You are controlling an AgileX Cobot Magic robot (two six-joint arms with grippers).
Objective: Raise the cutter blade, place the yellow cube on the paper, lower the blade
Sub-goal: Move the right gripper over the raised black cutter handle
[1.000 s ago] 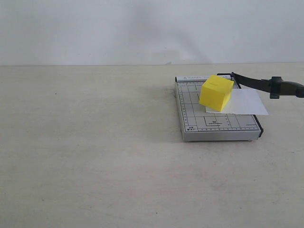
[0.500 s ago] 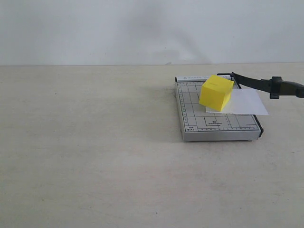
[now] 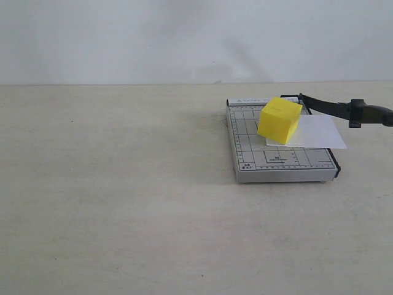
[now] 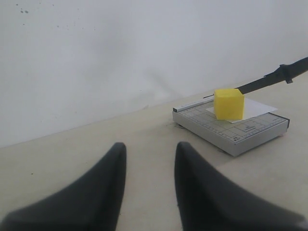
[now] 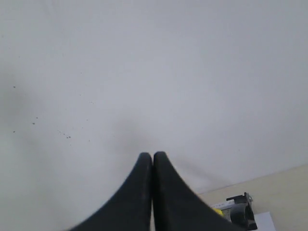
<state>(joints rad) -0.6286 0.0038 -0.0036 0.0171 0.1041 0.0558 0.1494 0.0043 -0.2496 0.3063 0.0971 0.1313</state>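
The yellow cube [image 3: 280, 120] rests on the white paper [image 3: 316, 133], which lies on the grey gridded trimmer board [image 3: 249, 161] and overhangs its right side. The cutter blade [image 3: 331, 108] stands raised, its black handle [image 3: 371, 114] reaching toward the right edge. Neither gripper shows in the exterior view. In the left wrist view my left gripper [image 4: 148, 149] is open and empty above the table, well short of the cube [image 4: 228, 103] and board [image 4: 226, 139]. In the right wrist view my right gripper [image 5: 152, 157] is shut on nothing, facing the wall, with a sliver of the cutter [image 5: 238, 204] low behind it.
The beige table [image 3: 123, 203] stretches left and in front of the board. A plain white wall [image 3: 184, 37] stands behind the table.
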